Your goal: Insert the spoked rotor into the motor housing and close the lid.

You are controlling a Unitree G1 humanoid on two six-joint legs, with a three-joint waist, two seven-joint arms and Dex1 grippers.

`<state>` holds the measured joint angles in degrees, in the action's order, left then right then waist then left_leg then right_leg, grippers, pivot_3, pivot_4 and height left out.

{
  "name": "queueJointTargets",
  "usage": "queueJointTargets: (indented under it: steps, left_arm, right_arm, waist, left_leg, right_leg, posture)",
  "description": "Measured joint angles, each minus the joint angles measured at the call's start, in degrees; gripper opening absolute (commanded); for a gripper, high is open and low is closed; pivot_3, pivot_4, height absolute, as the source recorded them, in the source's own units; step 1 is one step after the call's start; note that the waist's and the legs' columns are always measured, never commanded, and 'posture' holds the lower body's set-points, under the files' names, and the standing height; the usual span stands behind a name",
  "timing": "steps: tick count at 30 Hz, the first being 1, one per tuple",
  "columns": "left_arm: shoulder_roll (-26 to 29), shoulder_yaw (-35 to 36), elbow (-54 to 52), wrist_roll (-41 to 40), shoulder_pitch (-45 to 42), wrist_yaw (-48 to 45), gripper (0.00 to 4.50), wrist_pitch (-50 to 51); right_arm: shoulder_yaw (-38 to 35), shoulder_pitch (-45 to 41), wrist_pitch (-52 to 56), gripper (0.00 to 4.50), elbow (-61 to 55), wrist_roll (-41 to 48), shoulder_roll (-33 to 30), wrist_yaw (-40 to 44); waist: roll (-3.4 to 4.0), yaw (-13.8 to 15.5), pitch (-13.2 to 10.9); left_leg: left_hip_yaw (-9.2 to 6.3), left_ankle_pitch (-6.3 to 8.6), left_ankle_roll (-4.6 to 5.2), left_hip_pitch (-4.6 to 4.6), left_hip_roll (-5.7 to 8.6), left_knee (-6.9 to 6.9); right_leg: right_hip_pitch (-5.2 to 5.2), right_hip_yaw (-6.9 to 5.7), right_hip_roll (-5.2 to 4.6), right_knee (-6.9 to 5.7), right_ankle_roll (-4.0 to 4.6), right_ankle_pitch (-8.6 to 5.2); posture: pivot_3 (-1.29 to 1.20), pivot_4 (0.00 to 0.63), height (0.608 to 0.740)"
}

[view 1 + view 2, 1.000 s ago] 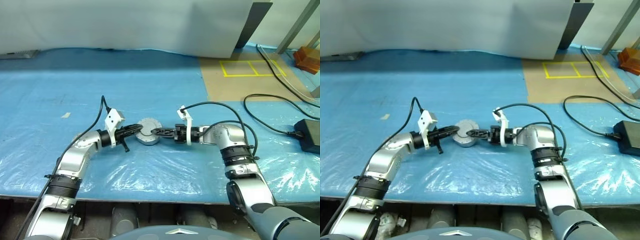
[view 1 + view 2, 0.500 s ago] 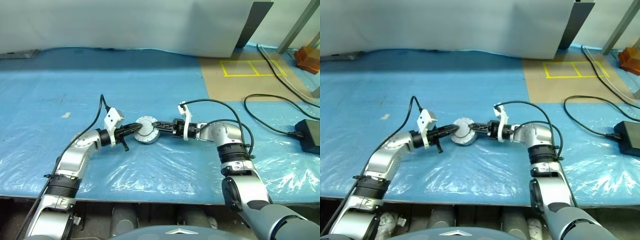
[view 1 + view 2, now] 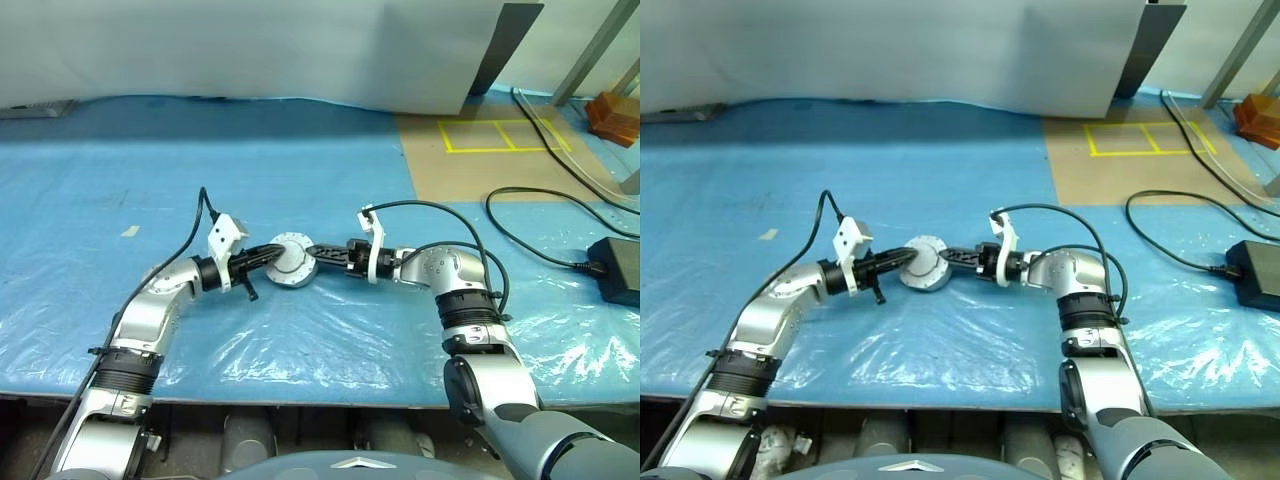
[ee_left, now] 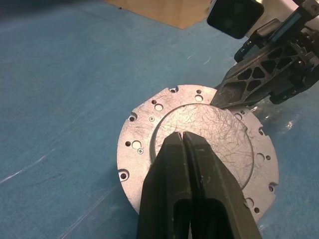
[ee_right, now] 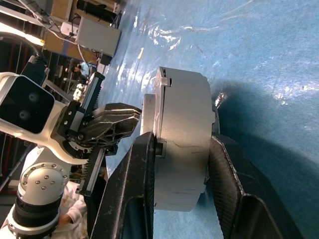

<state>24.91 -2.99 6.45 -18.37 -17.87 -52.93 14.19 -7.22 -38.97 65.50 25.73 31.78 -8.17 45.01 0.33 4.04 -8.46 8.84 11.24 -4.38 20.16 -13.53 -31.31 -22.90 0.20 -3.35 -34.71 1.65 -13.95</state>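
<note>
Left eye view, centre: the motor housing [image 3: 292, 262] is held above the blue worktop [image 3: 300, 180]. Left fingers [image 4: 185, 164] are pressed together on its lid; right fingers [image 5: 142, 169] clasp its top and bottom faces.

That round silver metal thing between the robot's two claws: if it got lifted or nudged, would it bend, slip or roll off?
The motor housing looks like thick machined metal, so probably rigid and rather heavy for its size. Its smooth faces may slip between the right gripper fingers. If laid flat on the blue plastic sheet, it should slide rather than roll; tipped onto its round rim, it could roll.
</note>
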Motion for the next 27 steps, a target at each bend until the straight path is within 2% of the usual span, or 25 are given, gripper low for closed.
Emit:
queueJointTargets:
  steps: [4,7,10,14,21,27]
  left_arm:
    - [-0.02,1.26,-1.51,-1.61,0.84,0.28,0.06,1.81]
    - [2.82,1.65,-6.53,-4.14,1.46,0.04,0.06,7.34]
    - [5.09,7.13,-14.07,-12.34,0.48,0.35,0.06,14.47]
    - [8.63,14.62,-18.04,-18.54,-1.54,1.78,0.06,18.72]
    - [8.55,18.79,-15.51,-19.55,2.3,6.2,0.06,20.61]
    - [6.55,18.83,-15.03,-19.56,4.95,9.11,0.06,20.75]
  right_arm:
    - [-0.07,-0.14,0.03,1.15,0.07,0.02,0.6,-0.41]
    - [-1.21,-1.86,-0.05,1.15,1.69,0.07,1.91,-2.36]
    - [-2.54,-3.12,0.57,1.15,3.66,0.78,2.24,-3.51]
    - [-3.59,-3.18,1.2,1.15,4.79,1.56,2.34,-4.07]
    - [-4.6,-3.4,2.56,1.12,4.89,2.46,2.61,-5.31]
    - [-5.55,-3.48,2.54,1.11,4.89,2.66,2.71,-5.94]
  waist:
    - [0.0,-0.08,0.0]
    - [-0.06,-0.38,-0.05]
    - [-0.04,-0.24,-0.06]
    - [-0.04,-0.25,-0.07]
    - [-0.04,-0.21,-0.07]
    - [-0.07,-0.06,-0.08]
  left_leg:
    - [0.0,0.0,0.0,0.07,-0.02,0.0]
    - [0.02,0.0,-0.02,0.18,-0.12,0.0]
    - [0.01,-0.01,-0.03,0.34,-0.13,0.0]
    - [0.01,0.02,-0.08,0.37,-0.12,0.0]
    - [-0.02,0.03,-0.09,0.41,-0.14,-0.02]
    - [-0.08,0.03,-0.09,0.49,-0.15,-0.06]
  right_leg:
    - [-0.08,0.0,0.03,0.0,-0.03,0.02]
    - [-0.28,0.02,0.16,-0.07,-0.01,0.02]
    - [-0.36,-0.03,0.17,-0.05,0.01,0.0]
    - [-0.38,-0.03,0.19,-0.01,0.0,0.01]
    - [-0.39,-0.07,0.19,-0.02,-0.01,0.01]
    - [-0.41,-0.13,0.19,-0.03,-0.01,0.02]
  posture:
    - [0.0,0.15,0.74]
    - [0.0,0.15,0.74]
    - [0.0,0.15,0.74]
    - [0.0,0.15,0.74]
    - [0.0,0.15,0.74]
    - [0.0,0.15,0.74]
